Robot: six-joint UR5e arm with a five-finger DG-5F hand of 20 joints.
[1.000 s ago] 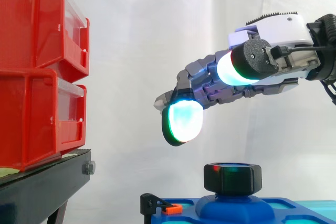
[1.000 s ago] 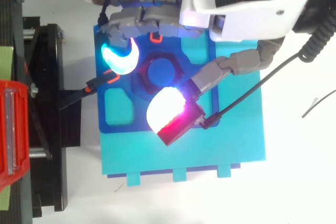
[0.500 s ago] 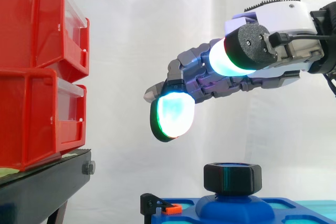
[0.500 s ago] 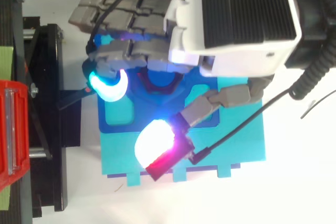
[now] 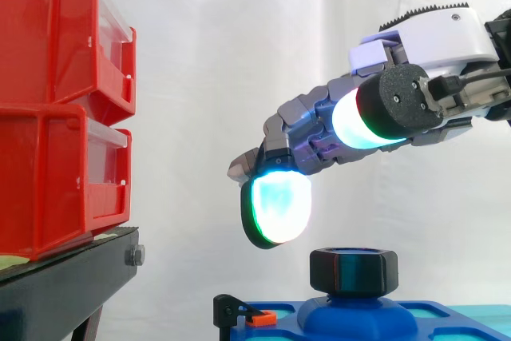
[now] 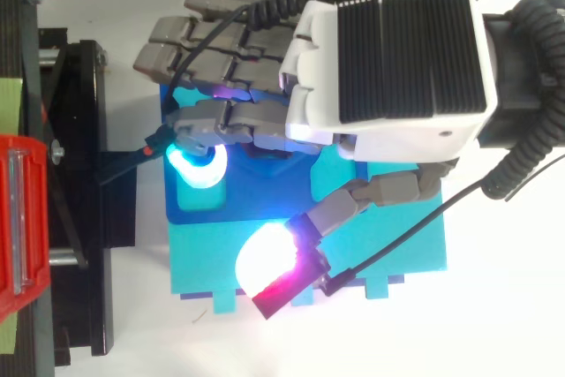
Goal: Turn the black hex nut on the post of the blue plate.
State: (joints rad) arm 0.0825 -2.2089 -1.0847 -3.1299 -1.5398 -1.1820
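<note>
The black hex nut [image 5: 354, 271] sits on the blue post [image 5: 355, 313] of the blue plate [image 5: 447, 317]. My hand [image 5: 415, 101] hovers above it, coming in from the right, with its fingers loosely extended and holding nothing. One glowing green fingertip [image 5: 276, 208] hangs up and to the left of the nut, apart from it. From above, the hand [image 6: 388, 64] covers the nut and the middle of the blue plate [image 6: 199, 205]; a cyan fingertip [image 6: 199, 165] and a white-red thumb pad [image 6: 274, 262] show on either side.
Two stacked red bins [image 5: 60, 109] stand on a black stand [image 5: 64, 289] at the left. A black clamp with an orange tab [image 5: 239, 313] sits at the plate's left edge. The blue plate rests on a cyan base [image 6: 397, 249]. A white curtain hangs behind.
The hand has shifted slightly right and dropped a little toward the nut in the side view. From above it has moved further over the plate, hiding the nut.
</note>
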